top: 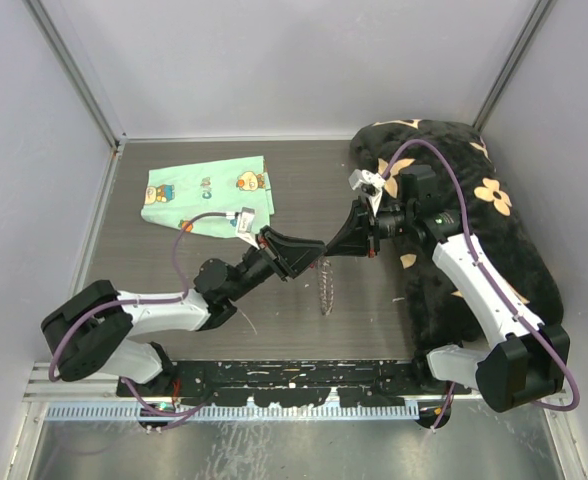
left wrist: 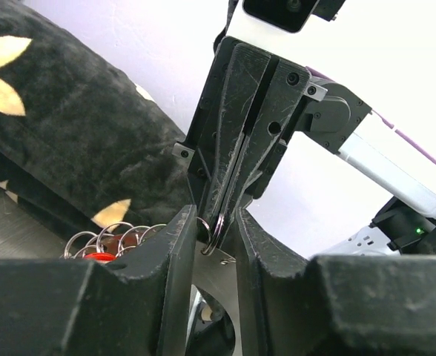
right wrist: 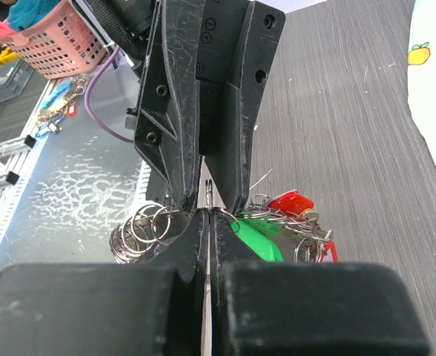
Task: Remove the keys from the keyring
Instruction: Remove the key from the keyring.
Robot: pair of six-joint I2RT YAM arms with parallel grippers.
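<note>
Mid-removal: large thin silver wire keyring (top: pixel 324 285) dangles toward 6 o'clock beneath 2 meeting grippers. Right gripper (right wrist: pixel 207 215) pinched tight on it; left gripper (left wrist: pixel 214 220) jaws slightly apart (grip unclear). Next: clamp 1 of small coloured-head silver keys (right wrist: pixel 256 241), slide off.

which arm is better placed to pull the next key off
Left. The right gripper is shut on the keyring, anchoring it; the left gripper is slightly open close by, so it can likely grip a key and pull.

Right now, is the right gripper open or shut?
Shut. In its own wrist view the right gripper has its fingers pressed together with no gap, pinching a thin wire of the keyring.
</note>
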